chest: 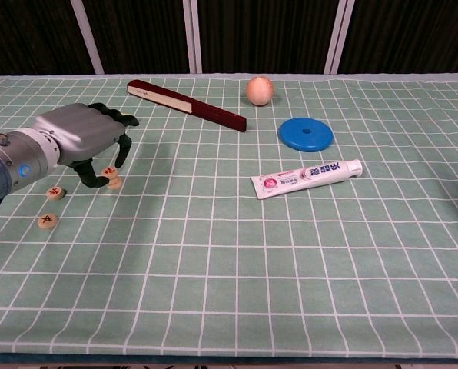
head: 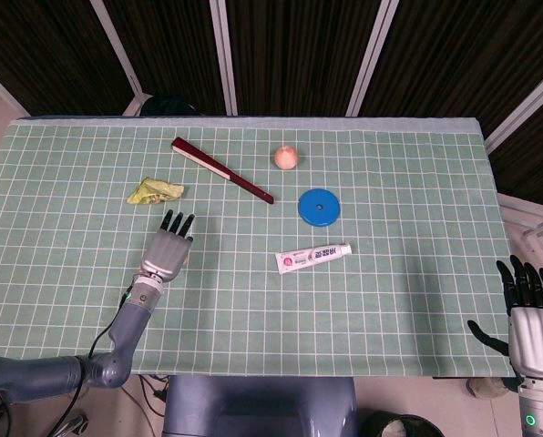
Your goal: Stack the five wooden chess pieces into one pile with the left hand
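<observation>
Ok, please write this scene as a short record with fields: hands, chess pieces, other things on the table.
left hand: left hand over the small pile, fingers curled down around its top piece; grip not certain
right hand: right hand off the table's right edge, fingers apart, holds nothing
pile: at least two wooden pieces stacked
loose pieces: one piece and another piece lie flat, apart, left of the pile
other things: dark red stick, peach, blue disc, toothpaste tube, yellow wrapper
surface: green checked cloth
</observation>
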